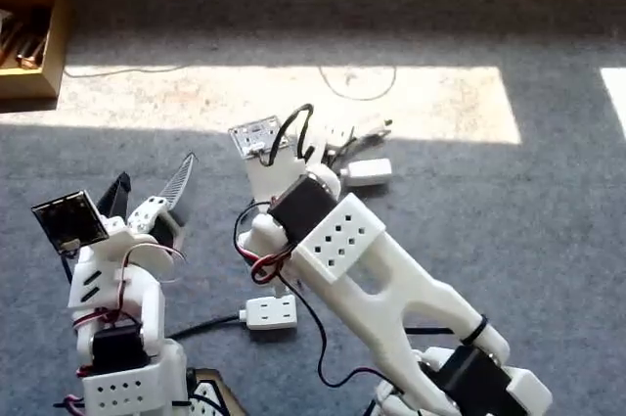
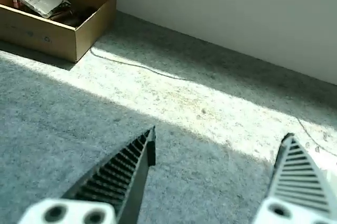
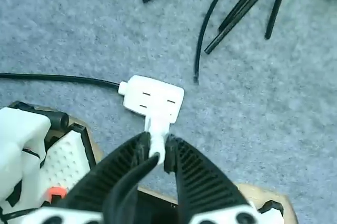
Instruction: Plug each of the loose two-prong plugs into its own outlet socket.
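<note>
Two-prong plug (image 3: 157,125), white, right wrist view: it is clenched between the black ribbed jaws of my right gripper (image 3: 157,145), which are fully closed. The plug's far end overlaps the near edge of the white outlet block (image 3: 152,95). That block lies face-up on the grey carpet (image 3: 79,23) with paired slots showing and a black cord (image 3: 58,78) leaving one end. Whether plug and block touch, or the plug merely hangs in front of the block, I cannot tell. Loose black cables (image 3: 237,8) cross the carpet beyond the block.

Left wrist view: my left gripper (image 2: 219,135) has its jaws released and spread wide, grasping and touching nothing. Sunlit carpet lies in the gap between them. A thin cable (image 2: 137,66) runs over the carpet near a cardboard box (image 2: 73,29) that stands by the wall.

High view: the outlet block lies flat on the carpet between my two arms, just beside the bend of my right arm (image 1: 391,279), with its cord running toward the base of the left arm. My left gripper points away from that base, jaws parted, well apart from the block. Beyond my right wrist, several small white pieces (image 1: 367,173) lie at the edge of the sunlit patch. They are too small for me to tell whether they are plugs.
</note>
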Robot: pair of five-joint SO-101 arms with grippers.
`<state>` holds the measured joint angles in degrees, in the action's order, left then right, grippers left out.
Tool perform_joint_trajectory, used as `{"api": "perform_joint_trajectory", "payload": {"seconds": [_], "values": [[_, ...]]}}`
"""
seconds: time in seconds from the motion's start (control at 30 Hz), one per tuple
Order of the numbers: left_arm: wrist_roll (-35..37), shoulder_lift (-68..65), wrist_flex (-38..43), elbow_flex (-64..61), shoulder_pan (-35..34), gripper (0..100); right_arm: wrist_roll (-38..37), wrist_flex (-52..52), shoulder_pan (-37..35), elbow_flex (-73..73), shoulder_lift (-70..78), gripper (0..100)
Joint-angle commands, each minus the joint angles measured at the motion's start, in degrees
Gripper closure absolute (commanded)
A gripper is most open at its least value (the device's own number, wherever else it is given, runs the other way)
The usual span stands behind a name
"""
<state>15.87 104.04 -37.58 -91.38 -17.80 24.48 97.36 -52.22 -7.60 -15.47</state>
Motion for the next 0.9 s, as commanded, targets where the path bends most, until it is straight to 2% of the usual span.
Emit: {"api": "perform_joint_trajectory", "payload": {"seconds": [0.0, 0.37, 0.63, 0.87], "values": [[0.4, 0.0, 1.1, 1.0, -0.6, 64, 1.1, 1.0, -0.7, 1.4, -0.2, 99.2], [0.3, 0.0, 1.1, 1.0, -0.7, 64, 4.0, -16.0, -0.7, -17.3, -0.6, 99.3], [0.2, 0.0, 1.1, 1.0, -0.7, 65, 4.1, -17.4, -0.7, -20.4, -1.4, 99.3], [0.3, 0.0, 1.1, 1.0, -0.7, 65, 4.0, -17.4, -0.8, -24.9, -12.4, 99.3]]}}
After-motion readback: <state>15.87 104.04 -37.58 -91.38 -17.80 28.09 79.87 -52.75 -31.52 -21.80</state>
